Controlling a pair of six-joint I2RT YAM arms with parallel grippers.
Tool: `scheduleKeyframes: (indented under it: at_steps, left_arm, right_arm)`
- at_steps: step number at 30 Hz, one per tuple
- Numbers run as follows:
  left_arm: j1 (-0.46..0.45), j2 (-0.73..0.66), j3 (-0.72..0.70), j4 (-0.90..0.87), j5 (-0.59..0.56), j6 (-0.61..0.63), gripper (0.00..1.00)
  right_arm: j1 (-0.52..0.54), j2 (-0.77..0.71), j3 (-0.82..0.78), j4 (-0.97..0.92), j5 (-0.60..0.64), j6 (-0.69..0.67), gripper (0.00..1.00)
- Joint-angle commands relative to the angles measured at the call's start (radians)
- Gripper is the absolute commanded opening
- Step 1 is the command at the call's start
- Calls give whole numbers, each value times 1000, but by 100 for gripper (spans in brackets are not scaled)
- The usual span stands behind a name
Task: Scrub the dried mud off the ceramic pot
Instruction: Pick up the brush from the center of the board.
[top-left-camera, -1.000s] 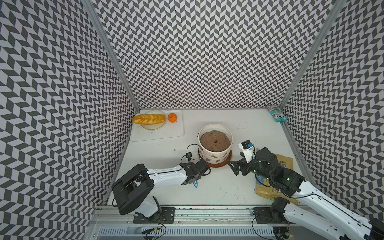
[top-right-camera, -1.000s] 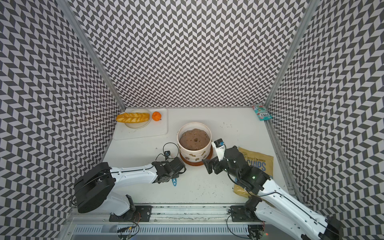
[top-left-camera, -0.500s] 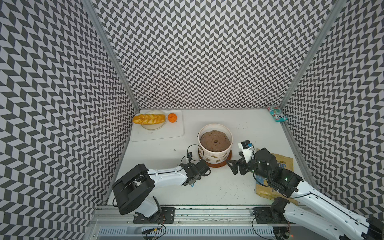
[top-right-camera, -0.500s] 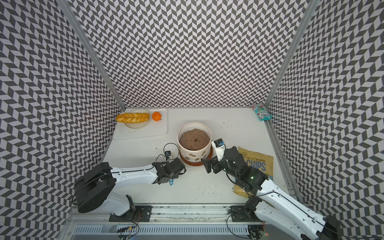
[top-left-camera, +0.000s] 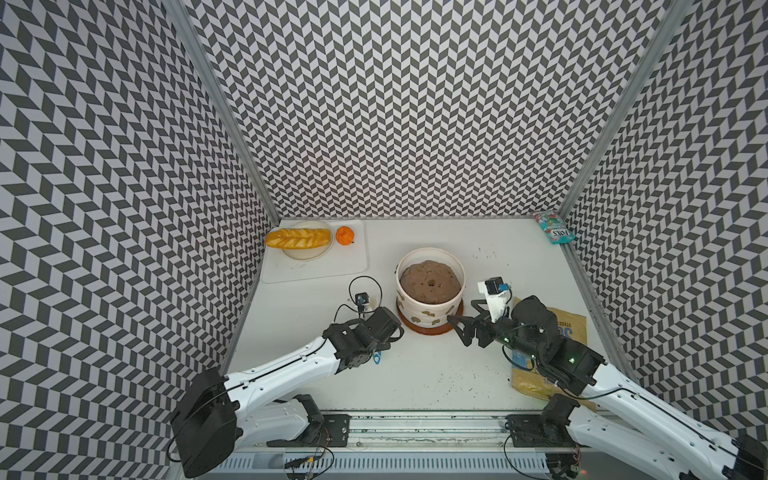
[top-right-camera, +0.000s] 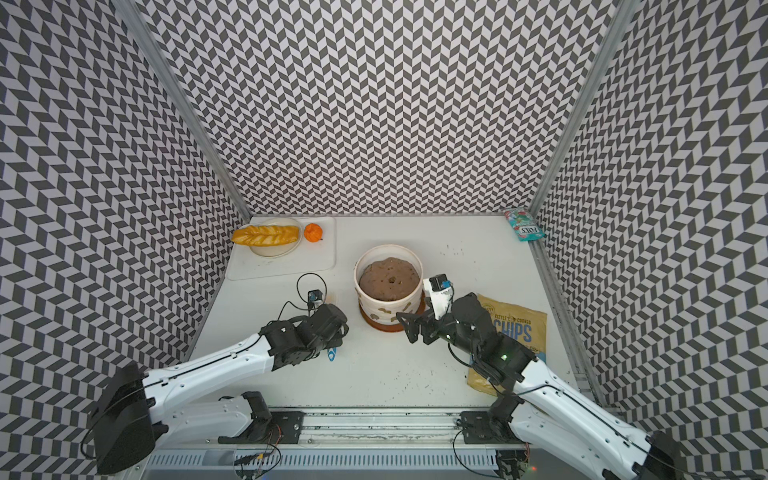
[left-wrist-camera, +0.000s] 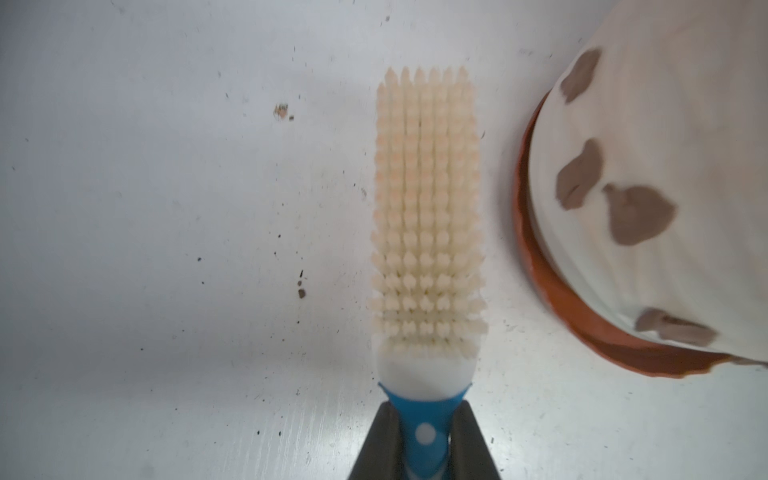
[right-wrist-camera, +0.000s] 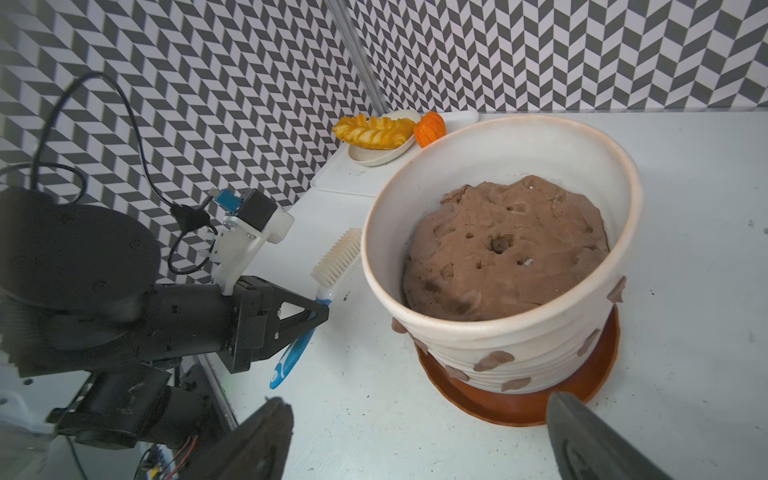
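Far back on the left of the bench (top-left-camera: 415, 374) lies a white board (top-left-camera: 316, 266), carrying a pale plate (top-left-camera: 307, 251) with a loaf of bread (top-left-camera: 298, 237) across it and an orange (top-left-camera: 345, 235) just to its right.

Nearer, the left tool (right-wrist-camera: 322, 309) is clamped on the blue handle of a brush (left-wrist-camera: 428, 216). The cream bristle head points toward the far side and the handle's tail sticks out behind the fingers (left-wrist-camera: 384, 449). The brush sits just left of the pot (top-left-camera: 430, 307), its head running alongside the pot's left wall. A narrow strip of bare bench shows between the bristles and the saucer (left-wrist-camera: 540, 270), so brush and pot are apart. Whether the brush rests on the bench or is lifted off it, I cannot tell.

The ribbed cream pot stands upright in the middle of the bench on the orange-brown saucer, filled with a mound of brown soil (top-left-camera: 430, 282). Blotches of dried mud (left-wrist-camera: 638, 214) dot the lower wall on its near side, and the closest ones face the bristle head.

Just right of the pot, the right tool (top-left-camera: 461, 311) is spread wide and grips nothing, with one finger close to the saucer's edge.

Further right, a bag of chips (top-right-camera: 519, 328) lies flat under the right arm. A small packet (top-left-camera: 555, 226) sits in the far right corner.
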Motion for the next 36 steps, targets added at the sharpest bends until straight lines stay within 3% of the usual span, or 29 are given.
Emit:
scheduleKeyframes:
  at_steps: [1,11,19,23,36]
  left_arm:
    - [31,-89,117,-55,-61,43,3]
    - [62,-161,290,191,14,116,3]
    - [60,-150,241,470,148,37,4]
    - [60,-138,237,546,185,19,4]
    - [43,-119,211,602,215,35,6]
  right_arm:
    - [3,16,43,118,-97,45,100]
    - [23,173,150,267,-287,90,99]
    - [146,278,241,332,-94,71,90]
    - [158,330,278,331,-9,69,82]
    - [160,457,386,334,11,64,57]
